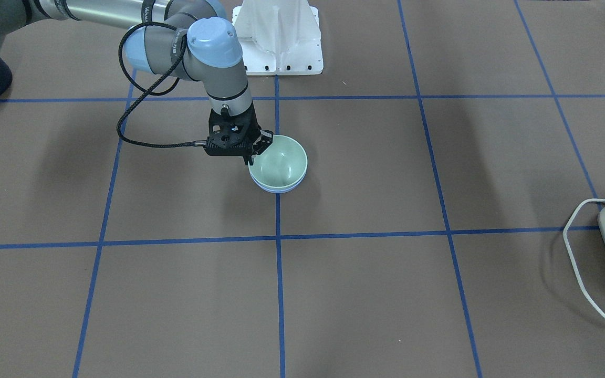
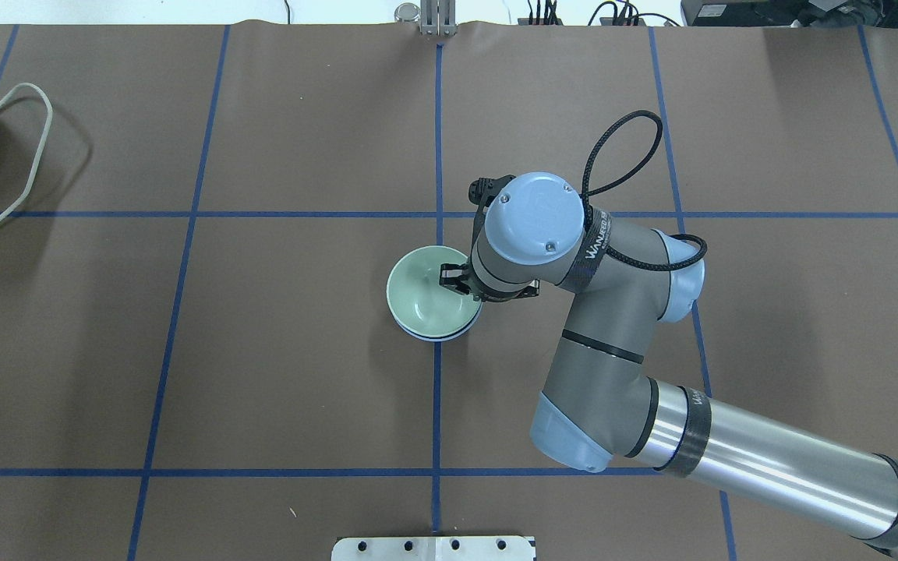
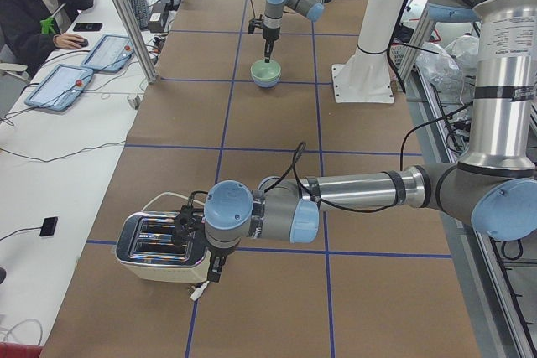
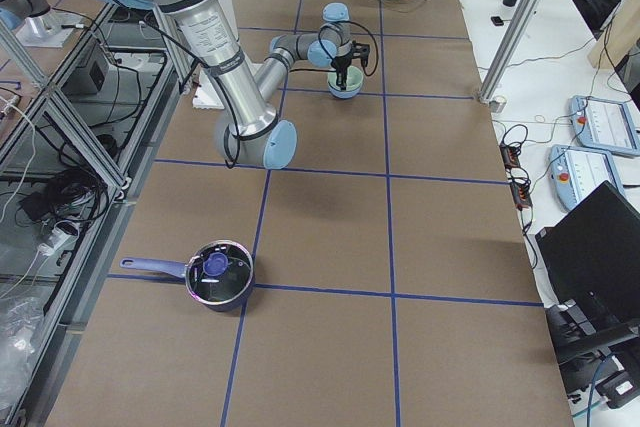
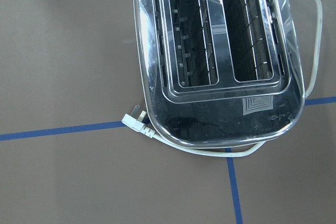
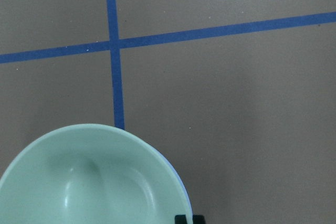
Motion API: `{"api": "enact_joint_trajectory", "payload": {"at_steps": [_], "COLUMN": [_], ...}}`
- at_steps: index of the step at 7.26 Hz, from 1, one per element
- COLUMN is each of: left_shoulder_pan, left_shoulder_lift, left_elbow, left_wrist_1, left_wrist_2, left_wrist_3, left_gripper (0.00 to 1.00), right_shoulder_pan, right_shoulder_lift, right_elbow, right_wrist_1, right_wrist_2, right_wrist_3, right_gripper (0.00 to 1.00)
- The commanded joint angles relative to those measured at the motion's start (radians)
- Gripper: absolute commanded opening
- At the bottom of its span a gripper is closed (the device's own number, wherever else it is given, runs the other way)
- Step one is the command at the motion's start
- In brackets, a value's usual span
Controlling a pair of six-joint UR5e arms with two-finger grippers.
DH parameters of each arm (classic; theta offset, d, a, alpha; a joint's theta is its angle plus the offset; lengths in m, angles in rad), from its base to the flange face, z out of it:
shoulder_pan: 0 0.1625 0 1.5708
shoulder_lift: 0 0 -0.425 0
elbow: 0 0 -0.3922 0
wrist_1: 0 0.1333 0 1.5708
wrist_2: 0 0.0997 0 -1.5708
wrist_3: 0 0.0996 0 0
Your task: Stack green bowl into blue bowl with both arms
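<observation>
The green bowl (image 1: 281,163) sits nested inside the blue bowl (image 1: 277,190) on the brown table near its centre; only a thin blue rim shows beneath it. It also shows in the overhead view (image 2: 426,300) and the right wrist view (image 6: 94,182). My right gripper (image 1: 255,152) points down at the green bowl's rim on the robot's right side, its tips (image 6: 189,219) close together on the rim. My left gripper (image 3: 186,232) hangs over a toaster far from the bowls; I cannot tell whether it is open or shut.
A chrome toaster (image 5: 218,56) with a white cord lies at the table's left end. A dark pot with a lid (image 4: 218,277) stands at the right end. The white pedestal (image 1: 279,37) is behind the bowls. A person (image 3: 38,6) sits at a side desk.
</observation>
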Motion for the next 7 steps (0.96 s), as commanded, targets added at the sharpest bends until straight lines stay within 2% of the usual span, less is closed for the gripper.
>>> {"api": "enact_joint_trajectory", "payload": {"at_steps": [1,6,7], "left_shoulder_pan": [0.0,0.0,0.002], "left_shoulder_lift": [0.0,0.0,0.0], "left_elbow": [0.0,0.002,0.0], "left_wrist_1": [0.0,0.0,0.0], "left_wrist_2": [0.0,0.0,0.0], "left_wrist_3": [0.0,0.0,0.0], "left_gripper": [0.99,0.99,0.99], "right_shoulder_pan": [-0.003,-0.006,-0.006], "right_shoulder_lift": [0.0,-0.003,-0.003], "right_elbow": [-0.002,-0.005,-0.006], "right_wrist_1": [0.005,0.007,0.007], "right_wrist_2": [-0.001,-0.003,-0.003], "right_wrist_3": [0.002,0.002,0.002], "right_gripper": [0.0,0.0,0.05]}}
